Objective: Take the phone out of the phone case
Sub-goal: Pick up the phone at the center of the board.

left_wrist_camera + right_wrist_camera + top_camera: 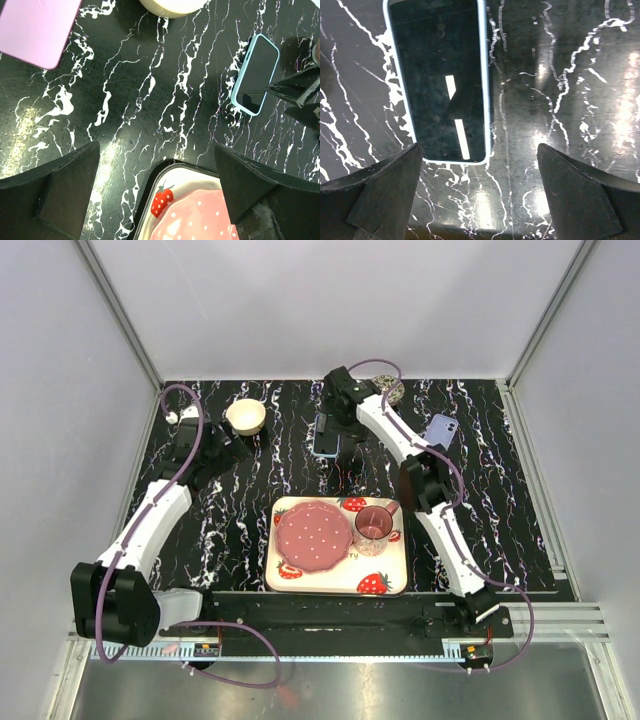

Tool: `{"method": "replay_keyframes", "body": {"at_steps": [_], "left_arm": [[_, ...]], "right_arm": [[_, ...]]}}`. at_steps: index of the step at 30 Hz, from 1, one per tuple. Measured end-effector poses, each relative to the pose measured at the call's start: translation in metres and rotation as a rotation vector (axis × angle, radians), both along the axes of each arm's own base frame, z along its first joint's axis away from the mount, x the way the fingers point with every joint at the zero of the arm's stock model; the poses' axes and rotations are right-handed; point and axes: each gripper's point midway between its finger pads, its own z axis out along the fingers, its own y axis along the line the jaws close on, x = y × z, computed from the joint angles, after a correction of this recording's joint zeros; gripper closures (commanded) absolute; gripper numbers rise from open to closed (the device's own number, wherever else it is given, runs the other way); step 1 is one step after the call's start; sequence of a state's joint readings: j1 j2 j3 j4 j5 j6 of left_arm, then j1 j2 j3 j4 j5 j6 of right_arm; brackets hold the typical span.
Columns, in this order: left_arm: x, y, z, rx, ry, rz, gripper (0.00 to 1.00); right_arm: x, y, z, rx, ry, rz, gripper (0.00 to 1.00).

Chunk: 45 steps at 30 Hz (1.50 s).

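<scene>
The sky-blue phone case (325, 436) lies flat at the back middle of the black marble table, with a dark glossy face filling its rim. It also shows in the left wrist view (255, 74) and the right wrist view (437, 80). My right gripper (341, 420) is open and hangs over the case's end. In the right wrist view (480, 195) the jaws straddle bare table just below the case's short edge, and the left finger (380, 195) is near its corner. My left gripper (224, 447) is open and empty, left of the case; it also shows in the left wrist view (157, 200).
A cream bowl (246, 416) stands by the left gripper. A strawberry tray (330, 582) in front holds a pink dotted plate (313, 538) and a pink cup (374, 527). A lilac phone (441, 430) lies at the back right. A lilac slab (35, 30) shows in the left wrist view.
</scene>
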<state>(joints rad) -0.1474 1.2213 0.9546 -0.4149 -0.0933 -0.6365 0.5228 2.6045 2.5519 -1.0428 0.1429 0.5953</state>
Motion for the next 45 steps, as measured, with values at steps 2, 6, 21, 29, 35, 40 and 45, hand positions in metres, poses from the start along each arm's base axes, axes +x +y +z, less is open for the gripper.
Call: {"method": "replay_keyframes", "body": {"at_steps": [2, 6, 21, 29, 35, 40, 45], "left_arm": [[-0.001, -0.003, -0.002, -0.009, 0.009, -0.013, 0.01], [-0.001, -0.007, -0.005, -0.018, 0.018, -0.032, 0.01], [-0.001, -0.013, -0.018, -0.022, 0.06, -0.074, 0.01], [-0.002, -0.015, -0.018, -0.025, 0.062, -0.093, 0.01], [-0.004, -0.015, -0.019, -0.019, 0.069, -0.098, 0.01], [-0.004, -0.015, -0.017, -0.02, 0.061, -0.098, 0.01], [-0.004, -0.015, -0.011, -0.022, 0.045, -0.098, 0.01]], "right_arm": [[-0.001, 0.007, -0.001, 0.007, -0.004, 0.012, 0.0], [-0.002, 0.022, -0.009, 0.01, -0.013, 0.052, 0.0], [-0.008, 0.038, -0.034, -0.075, -0.031, 0.151, 0.0], [-0.005, 0.034, -0.034, -0.115, -0.05, 0.13, 0.0], [-0.007, 0.035, -0.033, -0.142, -0.062, 0.137, 0.0], [-0.008, 0.038, -0.037, -0.174, -0.072, 0.154, 0.0], [-0.009, 0.038, -0.037, -0.182, -0.072, 0.158, 0.05]]}}
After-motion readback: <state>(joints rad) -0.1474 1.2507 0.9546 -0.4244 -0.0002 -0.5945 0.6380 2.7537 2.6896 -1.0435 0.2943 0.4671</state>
